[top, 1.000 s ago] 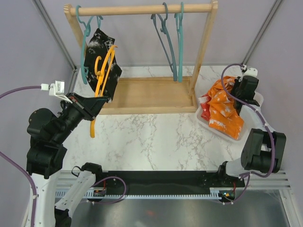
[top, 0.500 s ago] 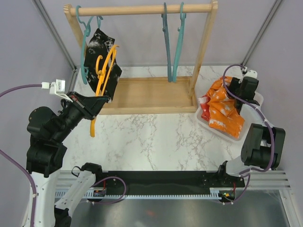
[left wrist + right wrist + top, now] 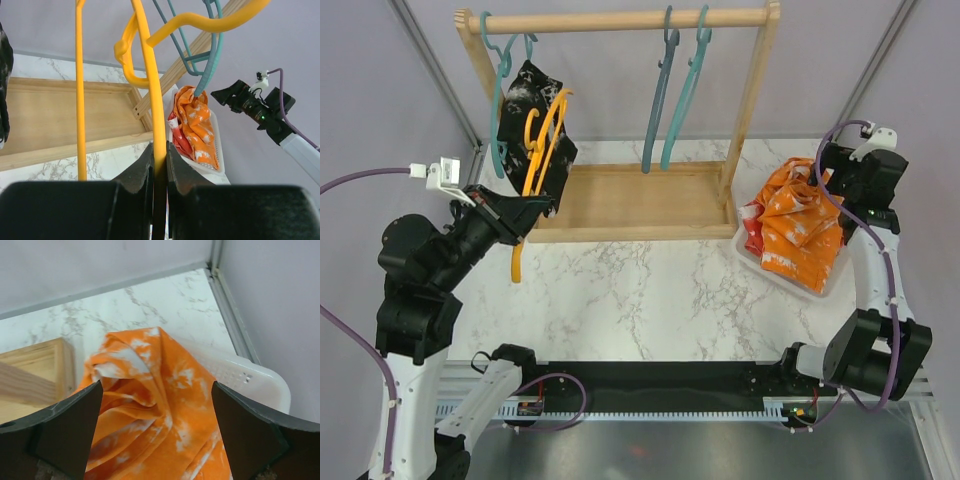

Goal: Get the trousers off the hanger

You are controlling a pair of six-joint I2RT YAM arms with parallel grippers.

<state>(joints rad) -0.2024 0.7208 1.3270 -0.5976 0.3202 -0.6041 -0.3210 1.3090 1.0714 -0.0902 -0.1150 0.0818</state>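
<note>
Orange plastic first: the orange hanger (image 3: 533,150) at the left end of the wooden rack (image 3: 620,20) is pinched in the left gripper (image 3: 525,213). The left wrist camera settles it, with both jaws closed tight on the hanger's thin bar. The black trousers (image 3: 525,95) hang right against that hanger, under the rack's left end. From above you can't see how the right gripper (image 3: 156,390) stands, but its own camera shows the fingers (image 3: 65,425) spread wide with nothing between them, hovering over the orange trousers (image 3: 798,225). Those lie heaped in the white tray (image 3: 255,380) just right of the rack's base, and the overhead and left wrist views catch the red trousers (image 3: 752,236) peeking out on the side nearest the rack. A second ago that right gripper sat low on the orange pile, nearly closed; now it has lifted clear and opened. The two teal hangers (image 3: 670,100) toward the rack's right end have swung leftward since then, while the left grip hasn't budged.
</note>
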